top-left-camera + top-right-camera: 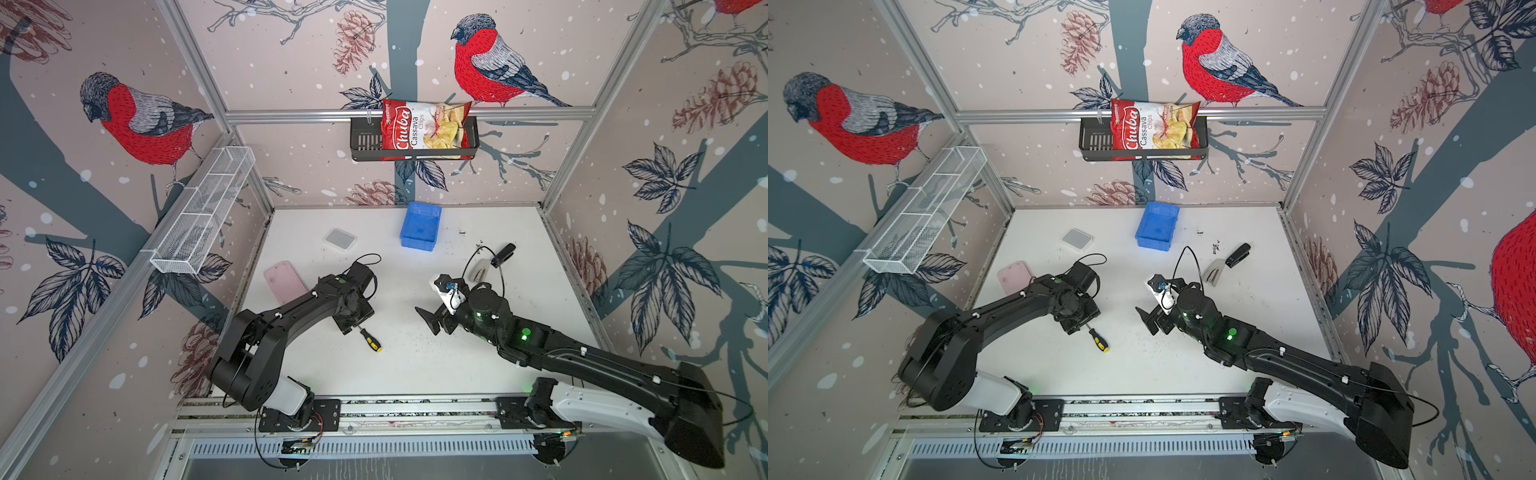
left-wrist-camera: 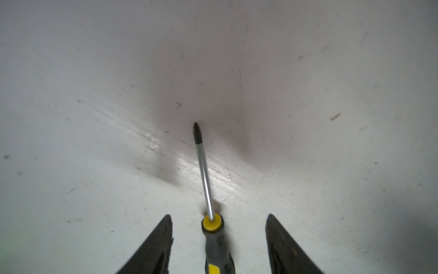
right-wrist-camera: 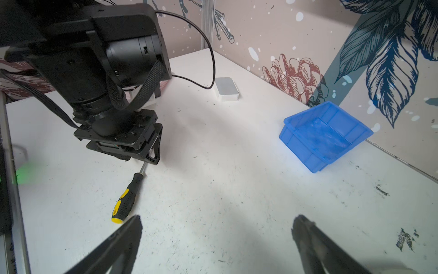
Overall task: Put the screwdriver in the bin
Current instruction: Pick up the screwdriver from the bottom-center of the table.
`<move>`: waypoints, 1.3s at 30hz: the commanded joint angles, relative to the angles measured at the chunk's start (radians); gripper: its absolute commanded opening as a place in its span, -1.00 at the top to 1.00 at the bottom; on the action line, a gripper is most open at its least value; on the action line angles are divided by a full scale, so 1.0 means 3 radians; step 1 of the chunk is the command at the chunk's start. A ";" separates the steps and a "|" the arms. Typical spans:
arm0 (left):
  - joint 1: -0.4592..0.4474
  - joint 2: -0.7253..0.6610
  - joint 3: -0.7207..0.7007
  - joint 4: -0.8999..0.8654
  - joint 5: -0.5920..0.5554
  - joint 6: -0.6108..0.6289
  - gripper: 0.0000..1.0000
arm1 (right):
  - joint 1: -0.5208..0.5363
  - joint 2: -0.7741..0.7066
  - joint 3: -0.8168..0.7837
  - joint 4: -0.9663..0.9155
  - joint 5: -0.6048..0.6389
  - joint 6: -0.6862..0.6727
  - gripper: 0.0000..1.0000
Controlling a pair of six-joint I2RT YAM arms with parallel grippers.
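The screwdriver (image 1: 371, 340) (image 1: 1099, 340) (image 3: 128, 197), with a black-and-yellow handle, lies flat on the white table near the front centre. My left gripper (image 1: 351, 328) (image 2: 218, 215) points straight down over it. Its jaws stand open on either side of the handle's collar (image 2: 211, 223), with a gap on each side, and the shaft runs on past them. The blue bin (image 1: 420, 226) (image 1: 1158, 226) (image 3: 324, 135) sits empty at the back of the table by the wall. My right gripper (image 1: 432, 297) (image 3: 218, 218) hovers wide open to the right of the screwdriver, holding nothing.
A pink phone case (image 1: 284, 282) and a grey square box (image 1: 340, 239) lie left of the bin. A black stapler (image 1: 503, 254) and a small white tool (image 1: 480, 270) lie at the right. A white mesh tray (image 1: 203, 212) and a black basket (image 1: 365, 141) with a chips bag hang on the walls.
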 commanded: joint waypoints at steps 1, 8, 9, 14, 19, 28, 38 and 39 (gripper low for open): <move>-0.0006 0.0065 0.0008 -0.0129 -0.0089 -0.0044 -0.15 | 0.0015 -0.0028 0.0003 -0.0014 0.0070 0.0078 -0.99; -0.0008 0.0188 0.0017 0.0032 -0.0096 -0.0060 0.02 | 0.0030 -0.0063 -0.0013 -0.0055 0.0096 0.0101 -0.99; -0.0006 0.0211 0.0016 0.0044 -0.0094 -0.0064 0.05 | 0.0028 -0.0066 -0.0013 -0.0062 0.0098 0.0095 -0.99; -0.0008 0.0303 0.0018 0.0038 -0.0089 -0.0062 0.20 | 0.0030 -0.0061 0.0003 -0.0078 0.0103 0.0095 -1.00; -0.0002 0.0375 0.0016 0.0069 -0.0055 -0.0041 0.37 | 0.0029 -0.0050 0.0013 -0.0076 0.0095 0.0077 -0.99; 0.0015 0.0379 -0.0011 0.0099 -0.0011 -0.0033 0.89 | 0.0025 -0.0061 0.0049 -0.0160 0.0022 -0.0025 -0.99; 0.0015 0.0227 -0.0034 0.0097 -0.0068 -0.0067 1.00 | 0.0027 -0.0056 0.0044 -0.0141 0.0029 0.0000 -0.99; 0.0016 0.0211 -0.0028 0.0092 -0.0074 -0.0062 1.00 | 0.0024 -0.0059 0.0044 -0.0128 0.0041 0.0023 -0.99</move>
